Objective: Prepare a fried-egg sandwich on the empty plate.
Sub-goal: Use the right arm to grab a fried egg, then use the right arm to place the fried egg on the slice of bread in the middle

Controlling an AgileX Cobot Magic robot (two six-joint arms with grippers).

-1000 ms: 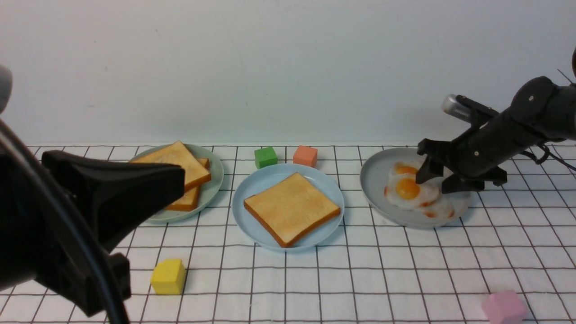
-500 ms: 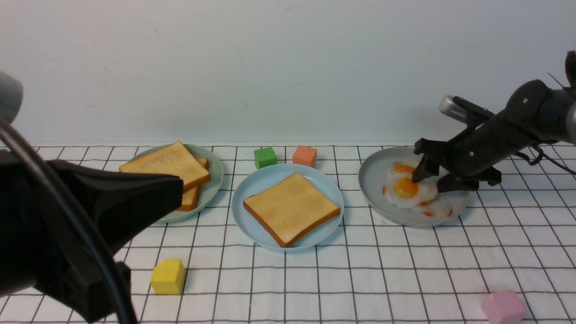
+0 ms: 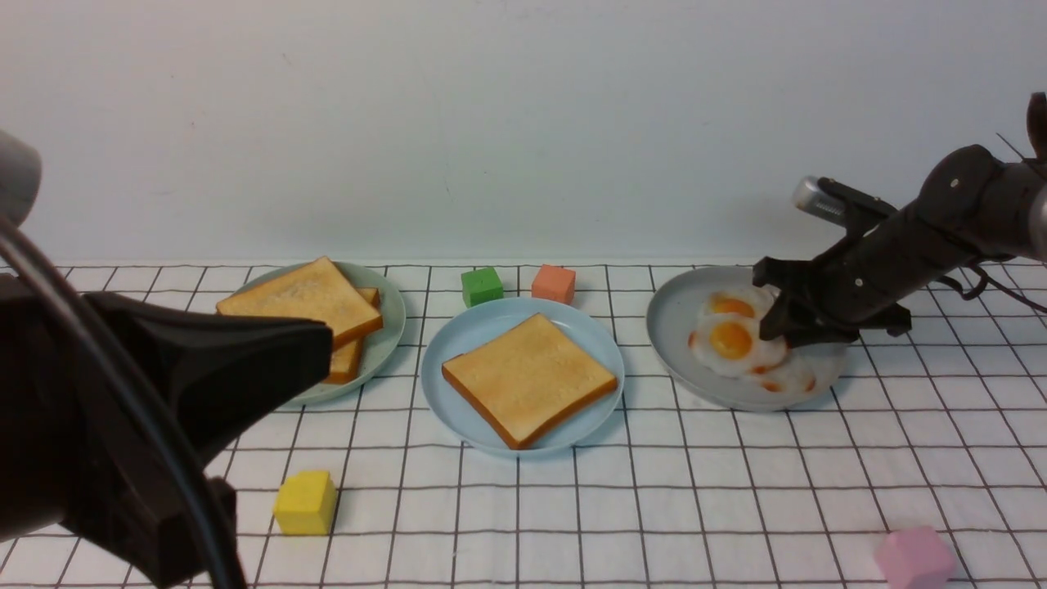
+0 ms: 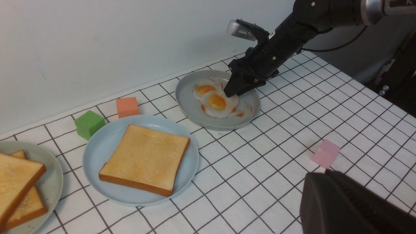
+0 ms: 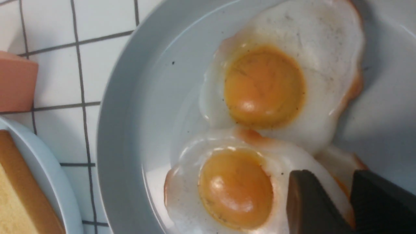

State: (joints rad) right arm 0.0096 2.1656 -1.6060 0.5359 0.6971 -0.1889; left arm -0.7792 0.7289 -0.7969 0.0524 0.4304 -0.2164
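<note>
At far right, a fried egg is straddled by the right gripper; whether it is clamped cannot be told. Next, likely, it must be pinched, then lifted onto the left-lying toast slice.

Lab-like robot test setup, grid-lined white tabletop, plain pale wall

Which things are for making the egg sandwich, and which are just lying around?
For the sandwich:
- light blue plate
- toast slice on it
- stacked toast
- fried eggs
- right pincer

Just lying around:
- green block
- orange block
- yellow block
- pink block
</note>
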